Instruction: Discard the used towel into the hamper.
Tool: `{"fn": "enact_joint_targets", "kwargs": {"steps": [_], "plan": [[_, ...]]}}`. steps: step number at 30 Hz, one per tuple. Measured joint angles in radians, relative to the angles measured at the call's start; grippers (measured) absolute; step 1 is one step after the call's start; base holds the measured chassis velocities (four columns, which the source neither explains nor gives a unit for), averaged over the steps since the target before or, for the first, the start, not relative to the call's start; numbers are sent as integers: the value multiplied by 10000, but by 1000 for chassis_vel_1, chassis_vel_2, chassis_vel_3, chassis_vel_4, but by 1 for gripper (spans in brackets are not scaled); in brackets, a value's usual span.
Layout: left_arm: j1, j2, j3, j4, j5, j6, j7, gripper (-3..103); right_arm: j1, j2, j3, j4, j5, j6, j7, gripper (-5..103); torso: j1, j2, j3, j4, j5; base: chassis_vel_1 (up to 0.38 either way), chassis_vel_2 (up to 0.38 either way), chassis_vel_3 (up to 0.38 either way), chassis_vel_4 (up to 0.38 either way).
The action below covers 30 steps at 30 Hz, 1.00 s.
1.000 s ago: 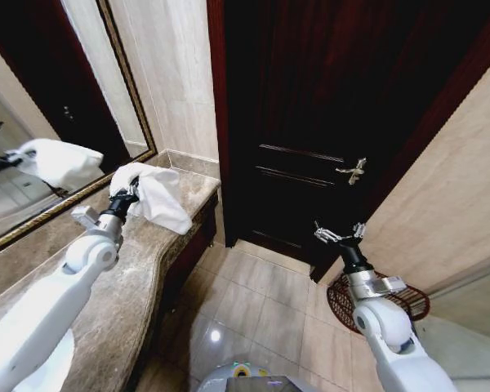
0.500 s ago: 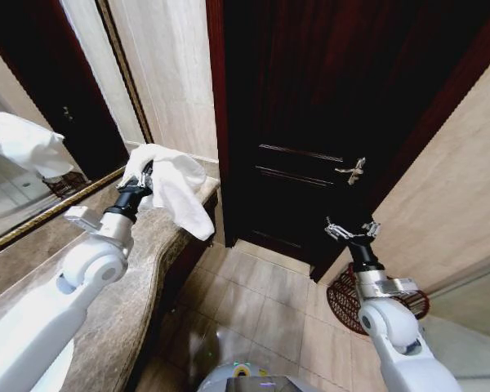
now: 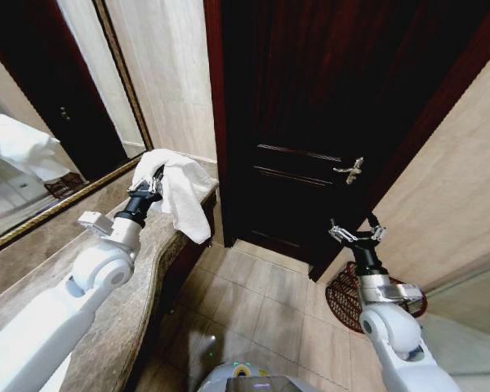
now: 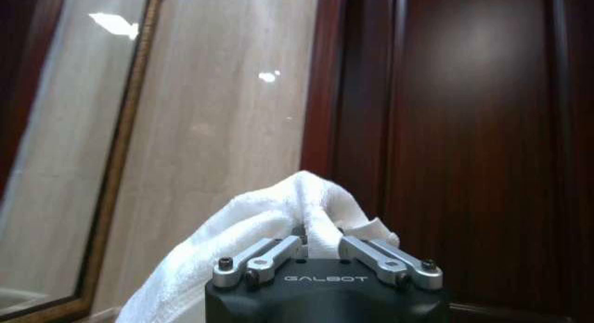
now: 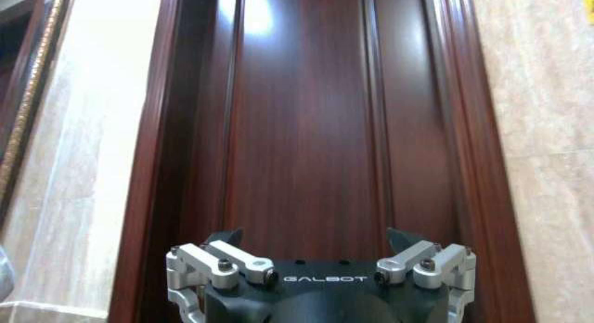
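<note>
- Two arms up in the head view, and the left one carries the load: the left tool (image 3: 149, 186) is clamped on the white towel (image 3: 182, 189), raised above the far end of the marble bench (image 3: 126, 306); the cloth bunches over the tool and hangs down past the bench edge beside the door frame
- From the left wrist view, the left tool (image 4: 320, 243) has its fingers closed in on a fold of the towel (image 4: 246, 236); the cloth mounds up in front, with pale stone wall and the dark wooden door (image 4: 474, 142) beyond
- Over on the right, the right tool (image 3: 356, 233) stands with its fingers apart, holding nothing, raised in front of the door (image 3: 310, 106) and below the door handle (image 3: 350, 170)
- Right wrist view agrees: the right tool (image 5: 320, 243) has its fingers spread wide, the tall door panels (image 5: 307, 128) straight ahead
- Down on the tiled floor (image 3: 261, 302) sits the hamper (image 3: 347, 292), a dark reddish wire basket tucked by the wall at the right of the door; the right arm crosses in front of part of it; it lies well apart from the towel
- On the left wall the mirror (image 3: 33, 155) shows a reflection of the white cloth
</note>
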Motion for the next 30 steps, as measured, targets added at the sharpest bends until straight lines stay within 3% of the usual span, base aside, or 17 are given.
{"fn": "enact_joint_targets", "kwargs": {"steps": [12,30], "plan": [[-116,393,38,-30,-94,-140,411,4,-46,48,-10,20,-69,25,0,100,0,0,1,1,0,-71,-76,-75,-67],[28,293,53,-75,-16,-247,784,4,-202,75,147,52,-16,301,-9,100,1,-1,1,0,-4,-128,-119,-121,-124]]}}
